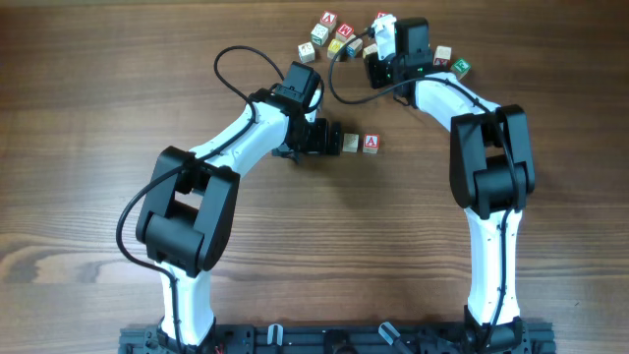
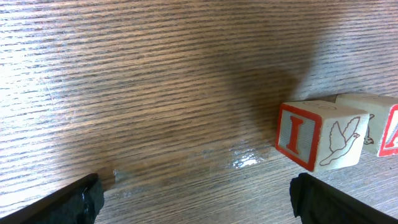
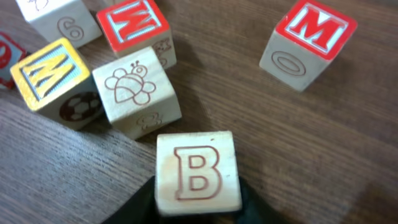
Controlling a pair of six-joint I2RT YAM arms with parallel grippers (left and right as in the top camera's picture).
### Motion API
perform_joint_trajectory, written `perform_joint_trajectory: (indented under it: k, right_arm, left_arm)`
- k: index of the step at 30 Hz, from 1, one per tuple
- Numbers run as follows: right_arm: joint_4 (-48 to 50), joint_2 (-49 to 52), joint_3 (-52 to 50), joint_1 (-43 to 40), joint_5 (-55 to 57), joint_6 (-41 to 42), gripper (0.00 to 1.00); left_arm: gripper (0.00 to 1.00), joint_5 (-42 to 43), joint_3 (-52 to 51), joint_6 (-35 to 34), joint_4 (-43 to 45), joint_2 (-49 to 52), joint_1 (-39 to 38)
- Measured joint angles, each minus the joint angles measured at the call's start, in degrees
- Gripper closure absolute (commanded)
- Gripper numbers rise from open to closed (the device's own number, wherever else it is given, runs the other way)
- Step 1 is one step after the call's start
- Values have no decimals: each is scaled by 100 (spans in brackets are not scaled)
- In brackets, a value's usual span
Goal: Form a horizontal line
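Observation:
Two wooden letter blocks lie side by side on the table in a short row, a tan one (image 1: pixel 351 143) and a red-faced one (image 1: pixel 371 144). In the left wrist view they are the "I" block with a bird (image 2: pixel 317 137) and its neighbour (image 2: pixel 380 123). My left gripper (image 2: pixel 199 205) is open and empty, just left of the row (image 1: pixel 329 140). My right gripper (image 3: pixel 198 208) is shut on a plain "B" block (image 3: pixel 198 173), low over the table beside the loose pile at the back (image 1: pixel 373 59).
Loose blocks lie around my right gripper: a bee block (image 3: pixel 137 90), a yellow block (image 3: pixel 53 78), a red "M" block (image 3: pixel 308 40) and another red one (image 3: pixel 134 25). Several more lie at the back (image 1: pixel 328 22), and two lie to the right (image 1: pixel 452 61).

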Motion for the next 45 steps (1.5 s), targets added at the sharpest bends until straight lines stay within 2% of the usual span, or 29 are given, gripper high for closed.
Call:
perform_joint_trajectory:
  k: [5, 11, 13, 16, 20, 23, 26, 29, 37, 42, 45]
  right_arm:
    - [-1152, 17, 920, 0, 4, 282, 76]
    - [-2621, -715, 1012, 0, 22, 348, 73]
    - [-3285, -1486, 1062, 0, 44, 466, 76]
    - [-5084, -2323, 1121, 0, 55, 824, 80]
    - [-6382, -2710, 1156, 0, 59, 1134, 81]
    - [-6345, -2699, 570, 0, 63, 1364, 77]
    - [-5692, -2632, -426, 0, 61, 1705, 73]
    - [-5431, -2570, -1078, 0, 61, 2138, 72]
    - [-5394, -2540, -1248, 0, -181, 2555, 69]
    - [-5322, -2061, -1248, 0, -245, 2623, 66]
    - [-5375, -1878, -1279, 2, -313, 2688, 51]
  left_arm:
    - [0, 0, 0, 0, 0, 2, 0]
    - [0, 2, 0, 0, 0, 0, 0]
    - [0, 0, 0, 0, 0, 0, 0]
    - [0, -2, 0, -2, -4, -2, 0]
    - [0, -2, -4, 0, -4, -2, 0]
    - [0, -17, -4, 0, -4, -2, 0]
    - [0, -17, -4, 0, -4, -2, 0]
    - [0, -17, -4, 0, -4, -2, 0]
    - [0, -17, -4, 0, -4, -2, 0]
    - [0, -17, -4, 0, -4, -2, 0]
    - [0, -17, -4, 0, -4, -2, 0]
